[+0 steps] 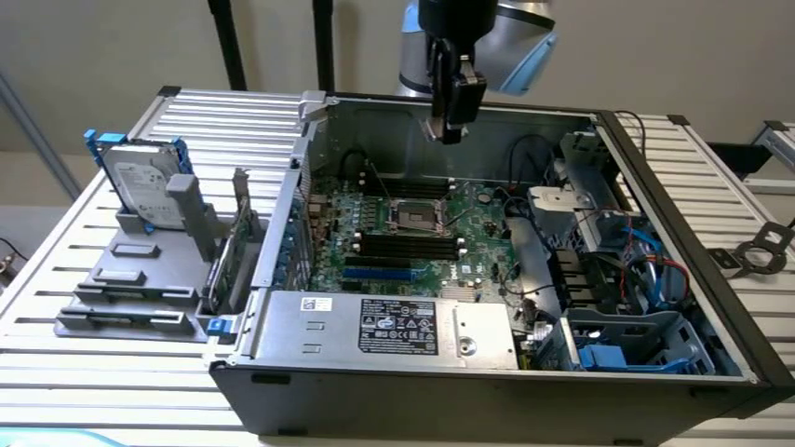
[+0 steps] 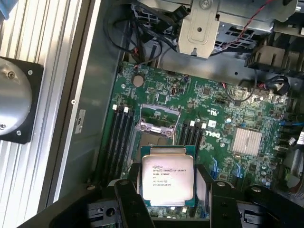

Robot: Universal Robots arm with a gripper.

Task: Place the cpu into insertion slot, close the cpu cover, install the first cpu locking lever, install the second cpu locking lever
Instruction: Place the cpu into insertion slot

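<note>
Beneath my claw (image 1: pixel 448 133) lies one black tower computer case (image 1: pixel 497 391), side panel off. It rests on one table (image 1: pixel 74 372) of silver ribbed aluminium slats. Room: one plain beige wall (image 1: pixel 695 47) behind the claw, and two black upright posts (image 1: pixel 230 47) beside the arm.

Claw state: my two black fingers (image 2: pixel 127 197) are set wide apart and closed on opposite edges of one small flat square chip with a silver-grey metal top, the cpu (image 2: pixel 167 176). It is held level in the air, printed face toward the wrist, well above the board.

Below the claw:
- One green motherboard (image 2: pixel 223 114) on the case floor.
- One square black-framed insertion slot (image 2: pixel 153 141), dark centre uncovered, partly hidden behind the held chip.
- One thin silvery cpu cover (image 2: pixel 154 127), swung up off the slot on the side away from my fingertips.
- Two banks of long black memory slots (image 2: pixel 118 142), one on each side of the socket.
- One ribbed silver heatsink (image 2: pixel 247 142), near the socket.
- One silver labelled power supply box (image 1: pixel 385 326), nearer the exterior camera than the claw.

Outside the case, well apart from the claw toward the exterior view's left, one grey hard drive (image 1: pixel 137 177) stands upright in a grey holder (image 1: pixel 137 270).
</note>
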